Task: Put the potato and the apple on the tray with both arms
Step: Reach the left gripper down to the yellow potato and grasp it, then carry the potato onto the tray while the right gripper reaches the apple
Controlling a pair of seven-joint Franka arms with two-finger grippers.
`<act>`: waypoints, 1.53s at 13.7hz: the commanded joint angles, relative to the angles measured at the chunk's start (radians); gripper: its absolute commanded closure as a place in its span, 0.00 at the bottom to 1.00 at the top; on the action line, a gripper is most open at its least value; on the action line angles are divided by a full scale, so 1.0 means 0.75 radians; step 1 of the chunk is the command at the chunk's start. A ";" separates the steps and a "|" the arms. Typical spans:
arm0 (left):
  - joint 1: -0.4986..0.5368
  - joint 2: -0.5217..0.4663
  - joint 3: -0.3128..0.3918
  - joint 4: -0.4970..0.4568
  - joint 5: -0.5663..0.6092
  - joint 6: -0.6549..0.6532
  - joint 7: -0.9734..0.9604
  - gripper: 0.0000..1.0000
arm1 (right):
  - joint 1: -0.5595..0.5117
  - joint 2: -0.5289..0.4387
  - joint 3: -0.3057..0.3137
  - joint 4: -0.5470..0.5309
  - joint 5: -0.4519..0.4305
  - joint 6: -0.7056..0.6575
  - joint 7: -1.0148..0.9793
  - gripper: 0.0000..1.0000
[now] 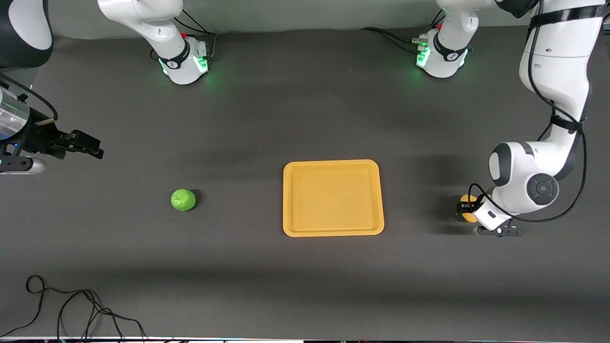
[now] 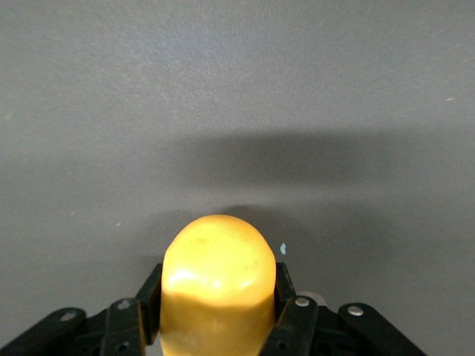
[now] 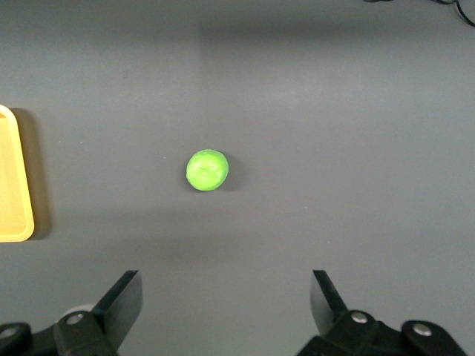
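The yellow-orange potato point(image 1: 467, 208) lies at the left arm's end of the table, beside the tray point(image 1: 333, 229). My left gripper point(image 1: 469, 209) is shut on it, low at the table; in the left wrist view the fingers point(image 2: 288, 297) press both sides of the potato point(image 2: 217, 274). The green apple point(image 1: 183, 200) sits on the table toward the right arm's end, apart from the tray. My right gripper point(image 1: 90, 145) hangs open and empty above the table at the right arm's end. Its wrist view shows the apple point(image 3: 207, 170) and the tray's rim point(image 3: 13, 185).
A loose black cable point(image 1: 71, 309) lies on the table near the front camera at the right arm's end. The two green-lit arm bases point(image 1: 186, 62) stand along the table's edge farthest from the front camera.
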 commanded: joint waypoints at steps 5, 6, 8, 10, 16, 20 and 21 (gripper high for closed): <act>-0.303 -0.161 -0.003 0.166 -0.015 -0.335 -0.453 0.93 | 0.066 0.014 -0.004 0.025 -0.012 -0.008 0.077 0.00; -0.376 -0.131 -0.003 0.215 -0.015 -0.335 -0.572 0.94 | 0.090 0.014 -0.004 0.025 -0.012 -0.006 0.095 0.00; -0.479 -0.088 -0.043 0.256 -0.039 -0.322 -0.730 0.94 | 0.125 0.004 -0.004 0.009 -0.012 -0.010 0.112 0.00; -0.553 -0.024 -0.080 0.272 -0.080 -0.237 -0.846 0.97 | 0.164 0.000 -0.006 -0.004 -0.012 -0.006 0.112 0.00; -0.620 0.094 -0.089 0.270 -0.081 -0.200 -0.861 0.95 | 0.164 0.000 -0.010 -0.094 -0.010 0.084 0.110 0.00; -0.620 0.109 -0.089 0.272 -0.062 -0.194 -0.822 0.90 | 0.164 -0.002 -0.012 -0.220 -0.006 0.206 0.110 0.00; -0.620 0.121 -0.089 0.272 -0.056 -0.177 -0.814 0.89 | 0.164 -0.002 -0.014 -0.261 -0.006 0.251 0.110 0.00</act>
